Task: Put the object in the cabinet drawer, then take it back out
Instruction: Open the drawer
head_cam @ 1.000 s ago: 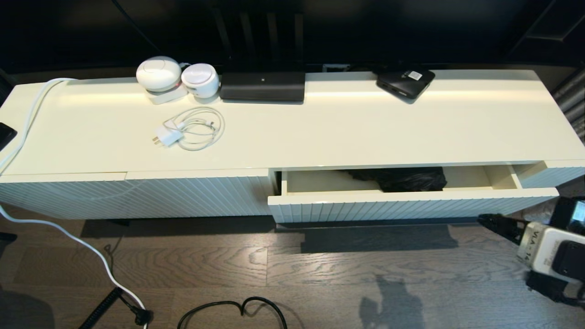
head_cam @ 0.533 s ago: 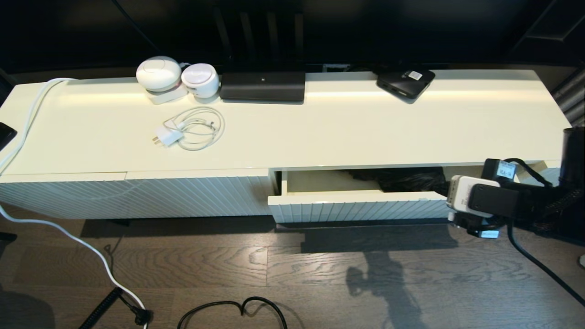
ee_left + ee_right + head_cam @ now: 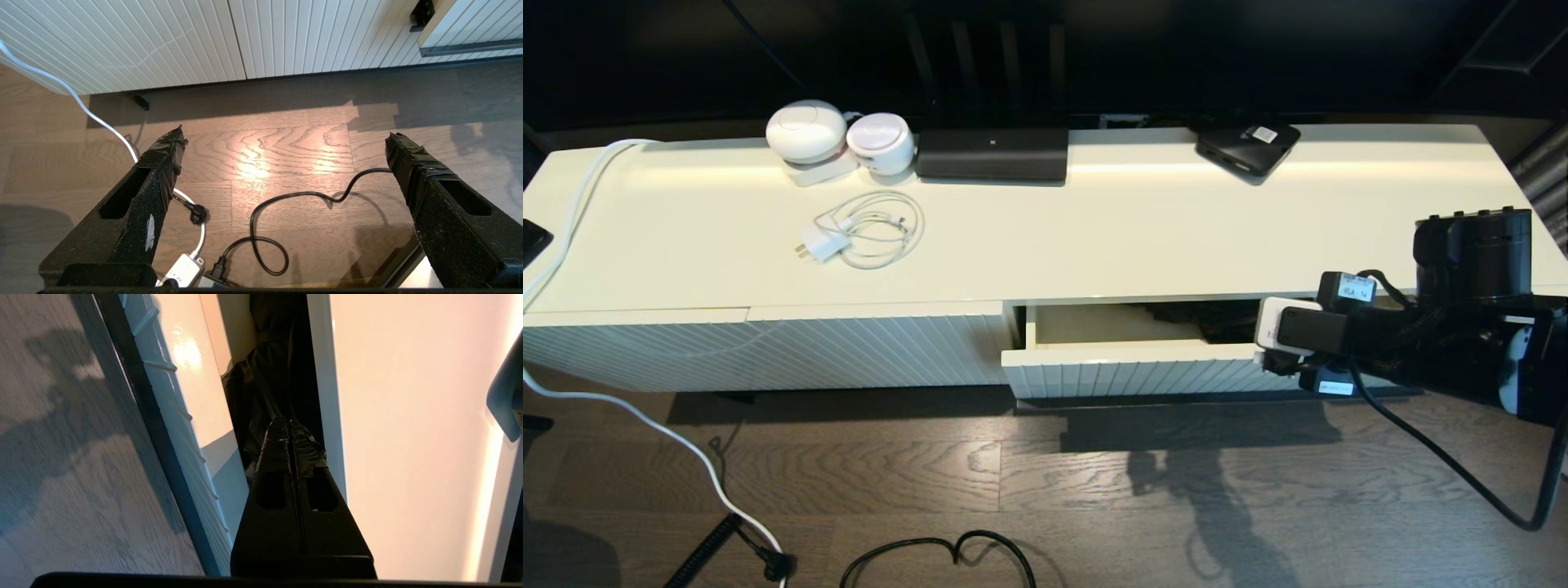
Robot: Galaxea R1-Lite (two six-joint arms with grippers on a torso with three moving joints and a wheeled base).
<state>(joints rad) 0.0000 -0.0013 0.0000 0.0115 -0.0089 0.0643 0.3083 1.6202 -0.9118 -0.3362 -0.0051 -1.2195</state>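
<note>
Inside the half-open cabinet drawer [image 3: 1127, 353] lies the black umbrella [image 3: 261, 384]; the right gripper [image 3: 291, 426], fingers pressed together and empty, reaches in sideways, seemingly to retrieve it.

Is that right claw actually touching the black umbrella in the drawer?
Cannot tell. In the right wrist view the closed right claw overlaps the umbrella in the drawer, dark on dark; no contact or gap shows.

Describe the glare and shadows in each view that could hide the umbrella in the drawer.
Head view: umbrella is a dark mass in the shaded drawer, partly behind the right arm. Right wrist view: glare on the drawer's glossy front edge, umbrella nearly black beyond the right gripper. Left wrist view: floor glare only; left gripper open.
</note>
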